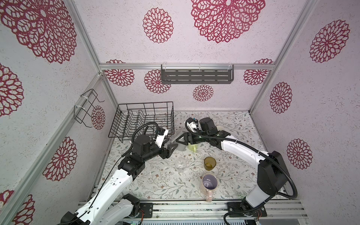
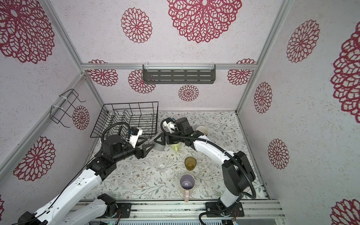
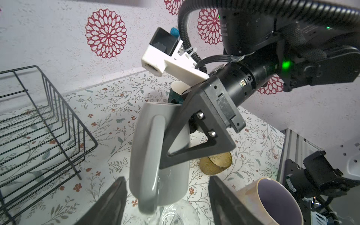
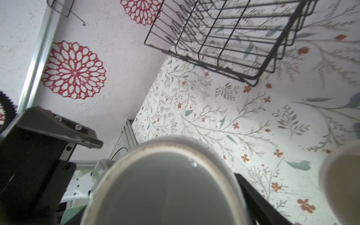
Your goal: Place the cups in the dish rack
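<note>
The grey ceramic mug (image 3: 175, 181) hangs tilted in the air, just beside a near corner of the large black wire dish rack (image 1: 150, 111), and is not yet inside it. The right pincer (image 1: 180, 142) is clamped across the mug's body from the base side, so the handle is free and points toward the left arm. The left pincer (image 1: 169, 144) is spread wide around the mug's lower part, and I see no contact there. I judge this to be a passing between the arms, because the rack stands on the left arm's side.

The rack holds no cup. The other five stand on the flowered bench (image 1: 155, 185):
- the pale yellow-green mug (image 1: 192, 148), under the right arm
- the dark teal mug with a pale inside (image 2: 202, 130), behind it
- the clear glass (image 1: 180, 165)
- the amber glass tumbler (image 1: 210, 163)
- the pink mug with a lavender inside (image 1: 209, 183), nearest the front
</note>
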### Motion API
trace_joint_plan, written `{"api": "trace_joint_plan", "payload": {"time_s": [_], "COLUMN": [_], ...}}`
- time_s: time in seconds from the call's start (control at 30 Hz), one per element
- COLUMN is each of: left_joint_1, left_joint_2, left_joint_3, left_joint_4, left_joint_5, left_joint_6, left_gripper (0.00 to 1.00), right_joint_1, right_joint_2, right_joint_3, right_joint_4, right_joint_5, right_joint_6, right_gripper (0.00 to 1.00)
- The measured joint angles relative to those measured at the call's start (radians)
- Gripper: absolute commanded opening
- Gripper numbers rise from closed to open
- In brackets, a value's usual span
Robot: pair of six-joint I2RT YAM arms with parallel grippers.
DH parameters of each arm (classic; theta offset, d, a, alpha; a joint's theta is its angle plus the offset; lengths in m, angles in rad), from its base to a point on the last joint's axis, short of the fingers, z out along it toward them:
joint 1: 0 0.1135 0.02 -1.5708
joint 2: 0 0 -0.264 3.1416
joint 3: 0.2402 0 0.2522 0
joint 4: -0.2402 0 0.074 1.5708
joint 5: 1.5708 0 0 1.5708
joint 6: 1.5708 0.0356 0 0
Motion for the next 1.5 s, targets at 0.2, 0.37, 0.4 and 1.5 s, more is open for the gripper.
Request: {"api": "trace_joint_plan", "payload": {"time_s": [0.2, 0.37, 0.4, 1.5], "left_joint_1": [-0.001, 0.017, 0.027, 0.487], "left_joint_2": [-0.008, -0.008, -0.008, 0.111], "left_joint_3": [0.024, 0.081, 0.09, 0.248], "left_joint_4": [-0.068, -0.18, -0.197, -0.578], "left_joint_5": [-0.241, -0.47, -0.481, -0.213], "left_joint_6": [-0.06, -0.154, -0.168, -0.559], "left_gripper": [0.98, 0.97, 0.97, 0.97], "right_joint_1": [-0.001, 0.0, 0.001, 0.041], "right_joint_2": [-0.003, 0.027, 0.04, 0.299], "right_joint_3": [0.0, 0.036, 0.05, 0.299], "right_joint_4": [0.042, 0.101, 0.111, 0.277], "right_joint_5": [0.207, 0.297, 0.306, 0.373], "right_joint_6": [-0.053, -0.073, -0.079, -0.354], "right_gripper": [0.25, 0.24, 0.24, 0.17]}}
